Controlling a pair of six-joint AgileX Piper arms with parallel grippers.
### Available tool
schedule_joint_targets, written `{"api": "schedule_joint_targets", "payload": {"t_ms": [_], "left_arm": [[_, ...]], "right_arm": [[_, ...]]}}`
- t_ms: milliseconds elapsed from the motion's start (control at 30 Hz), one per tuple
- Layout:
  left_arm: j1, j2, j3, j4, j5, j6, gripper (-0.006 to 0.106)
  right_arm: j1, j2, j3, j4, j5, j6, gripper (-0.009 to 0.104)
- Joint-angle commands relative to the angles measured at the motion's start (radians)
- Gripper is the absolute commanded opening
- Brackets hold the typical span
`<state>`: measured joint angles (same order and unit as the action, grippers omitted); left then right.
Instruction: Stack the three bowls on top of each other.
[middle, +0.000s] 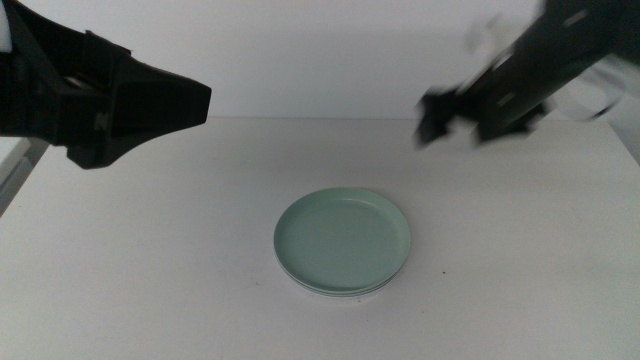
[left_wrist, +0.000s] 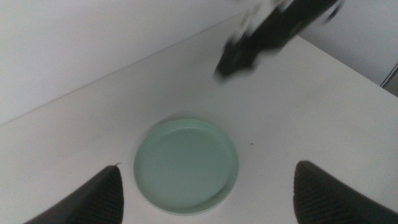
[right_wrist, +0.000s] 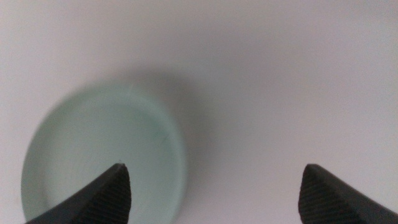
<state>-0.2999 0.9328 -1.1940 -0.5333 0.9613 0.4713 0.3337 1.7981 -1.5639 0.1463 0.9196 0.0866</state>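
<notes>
On table (middle: 150, 290), unmarked mint bowl (middle: 342, 238) tops stack.

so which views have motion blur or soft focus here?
Middle view: right tool smeared by motion blur, left tool and mint green bowl crisp. Left wrist view: the right tool again blurred, bowl sharp. Right wrist view: bowl soft, with a diffuse shadow on the table.

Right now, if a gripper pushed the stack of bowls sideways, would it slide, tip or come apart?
The stack of bowls would probably slide flat: it sits low and wide on the smooth table. Tipping seems unlikely. The mint green bowl, nested on top, could shift off the lower rims.
</notes>
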Motion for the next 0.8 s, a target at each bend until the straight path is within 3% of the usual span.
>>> {"api": "schedule_joint_targets", "payload": {"t_ms": [0, 200, 333, 767], "left_arm": [[0.000, -0.001, 0.004, -0.006, -0.010, -0.006, 0.094], [0.000, -0.001, 0.004, -0.006, -0.010, -0.006, 0.094], [0.000, -0.001, 0.004, -0.006, -0.010, -0.006, 0.094], [0.000, -0.001, 0.004, -0.006, -0.010, -0.006, 0.094]], "right_arm": [[-0.045, -0.140, 0.005, -0.072, 0.000, -0.012, 0.093], [-0.153, -0.454, 0.154, -0.123, -0.060, -0.005, 0.093], [-0.165, -0.633, 0.329, -0.177, -0.187, 0.038, 0.093], [-0.165, -0.718, 0.427, -0.160, -0.269, 0.052, 0.093]]}}
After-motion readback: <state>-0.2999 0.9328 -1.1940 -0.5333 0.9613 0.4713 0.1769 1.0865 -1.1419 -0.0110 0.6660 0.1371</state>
